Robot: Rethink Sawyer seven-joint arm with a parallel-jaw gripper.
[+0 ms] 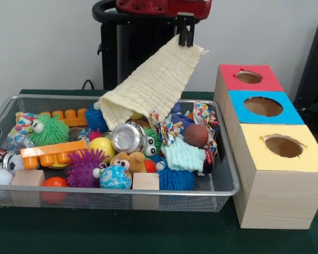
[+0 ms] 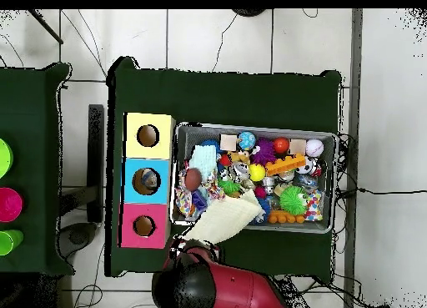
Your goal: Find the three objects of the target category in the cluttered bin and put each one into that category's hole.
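My gripper (image 1: pixel 186 37) hangs high over the bin's back right corner, shut on one corner of a pale yellow cloth (image 1: pixel 153 84). The cloth drapes slantwise down and left, and its lower edge still rests on the toys in the wire mesh bin (image 1: pixel 222 190). From above, the yellow cloth (image 2: pixel 221 221) stretches from the bin's edge toward the red arm (image 2: pixel 233 288), which hides the gripper. A light blue cloth (image 1: pixel 184 155) and a patterned cloth (image 1: pixel 167 127) lie among the toys. Right of the bin stand three wooden boxes with a red-topped hole (image 1: pixel 248 77), a blue-topped hole (image 1: pixel 263 106) and a yellow-topped hole (image 1: pixel 283 146).
The bin is crowded with a silver can (image 1: pixel 127 137), a brown football (image 1: pixel 196 135), a green fuzzy toy (image 1: pixel 47 129), an orange block (image 1: pixel 53 153), a purple spiky ball (image 1: pixel 85 166) and wooden cubes (image 1: pixel 146 181). The boxes stand close against the bin's right side.
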